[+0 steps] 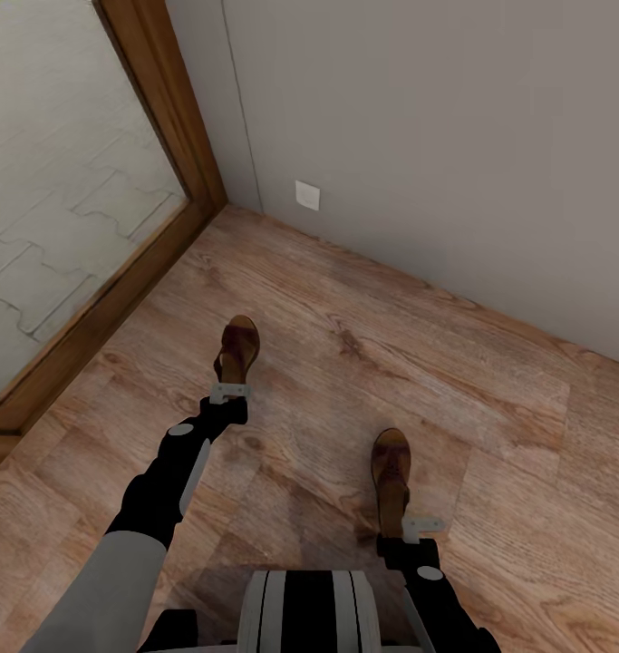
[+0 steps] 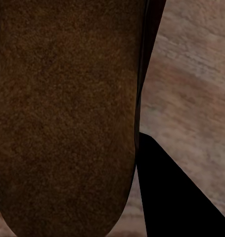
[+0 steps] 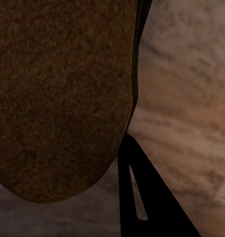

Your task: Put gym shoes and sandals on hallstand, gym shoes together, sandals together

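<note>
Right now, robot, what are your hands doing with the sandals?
Left gripper at one sandal's heel, right gripper at the other sandal. Grip unclear. Nothing blocking on the floor.

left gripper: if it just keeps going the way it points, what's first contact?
Nothing new nearby, it seems: the left gripper sits at the heel of a sandal that juts ahead of it. Past the toe, the line likely reaches the wall or the floor at its foot; depth unclear.

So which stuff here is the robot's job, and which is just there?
Job things:
left sandal, at the left gripper
right sandal, at the right gripper
wood floor

Just there:
grey wall
white wall plate
glass door with wooden frame
</note>
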